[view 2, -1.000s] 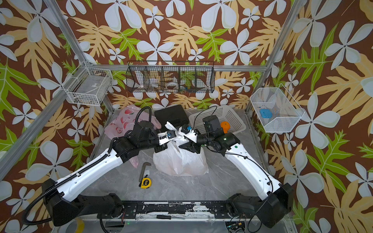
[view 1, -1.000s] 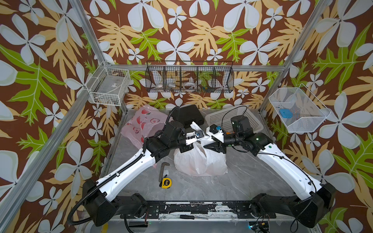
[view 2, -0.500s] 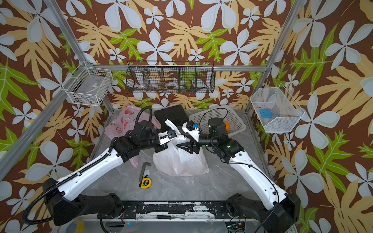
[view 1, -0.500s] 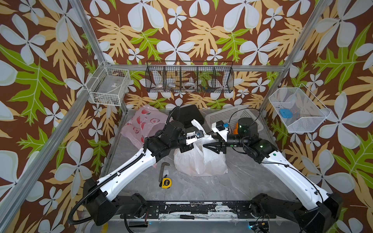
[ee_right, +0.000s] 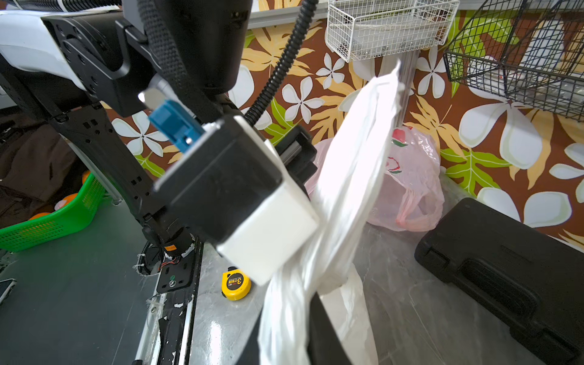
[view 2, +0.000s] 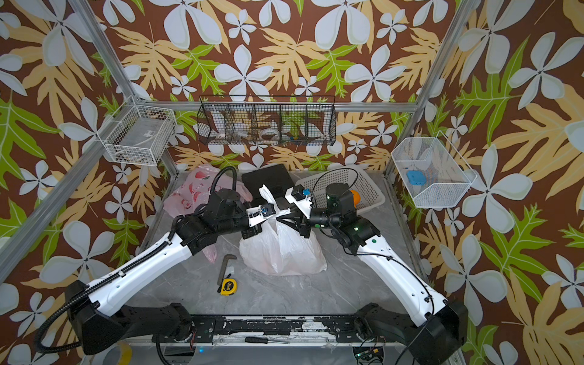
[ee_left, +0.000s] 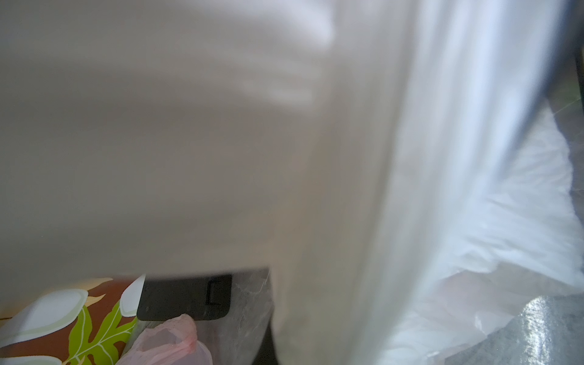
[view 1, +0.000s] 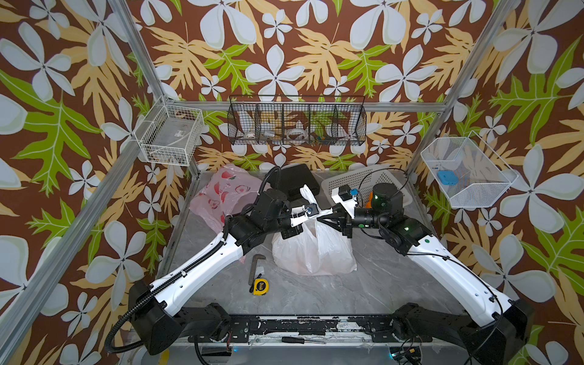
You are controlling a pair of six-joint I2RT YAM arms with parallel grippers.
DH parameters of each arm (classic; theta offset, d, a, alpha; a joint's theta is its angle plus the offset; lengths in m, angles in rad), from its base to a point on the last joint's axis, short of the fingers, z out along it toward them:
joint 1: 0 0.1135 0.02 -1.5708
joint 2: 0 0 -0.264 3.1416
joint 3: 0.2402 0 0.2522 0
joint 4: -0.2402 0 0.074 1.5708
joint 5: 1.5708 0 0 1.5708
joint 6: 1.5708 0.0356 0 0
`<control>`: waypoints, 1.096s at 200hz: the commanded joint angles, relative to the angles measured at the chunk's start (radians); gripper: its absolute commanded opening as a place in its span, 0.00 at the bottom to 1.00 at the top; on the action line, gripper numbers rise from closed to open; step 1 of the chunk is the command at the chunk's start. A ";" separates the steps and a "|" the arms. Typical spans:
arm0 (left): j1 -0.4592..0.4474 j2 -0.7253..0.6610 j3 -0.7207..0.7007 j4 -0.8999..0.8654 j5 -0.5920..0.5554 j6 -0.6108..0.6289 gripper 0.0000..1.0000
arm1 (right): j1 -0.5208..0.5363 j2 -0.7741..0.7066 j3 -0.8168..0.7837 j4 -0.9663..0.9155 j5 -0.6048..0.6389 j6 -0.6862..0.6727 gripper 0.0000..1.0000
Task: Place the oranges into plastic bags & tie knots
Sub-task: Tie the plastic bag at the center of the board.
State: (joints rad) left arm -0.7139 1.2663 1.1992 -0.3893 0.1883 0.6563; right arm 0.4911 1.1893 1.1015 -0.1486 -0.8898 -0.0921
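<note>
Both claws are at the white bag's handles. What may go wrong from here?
1. The right claw is shut on the handles of the thin white bag, close to the left claw; a pull may tear the plastic or let it slip.
2. One loose handle strip stands up free; it may fall aside, so tying fails.
</note>
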 commanded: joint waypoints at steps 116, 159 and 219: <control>0.106 -0.174 -0.243 0.462 0.538 -0.310 1.00 | -0.001 0.021 0.132 -0.446 -0.164 -0.547 0.00; 0.107 -0.139 -0.242 0.555 0.611 -0.356 0.98 | -0.001 0.031 0.135 -0.458 -0.183 -0.552 0.00; 0.107 -0.083 -0.200 0.564 0.742 -0.378 0.64 | -0.002 0.031 0.128 -0.416 -0.122 -0.493 0.03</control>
State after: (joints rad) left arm -0.6094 1.1820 0.9958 0.1425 0.8650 0.2909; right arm 0.4900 1.2240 1.2308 -0.5873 -1.0370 -0.6167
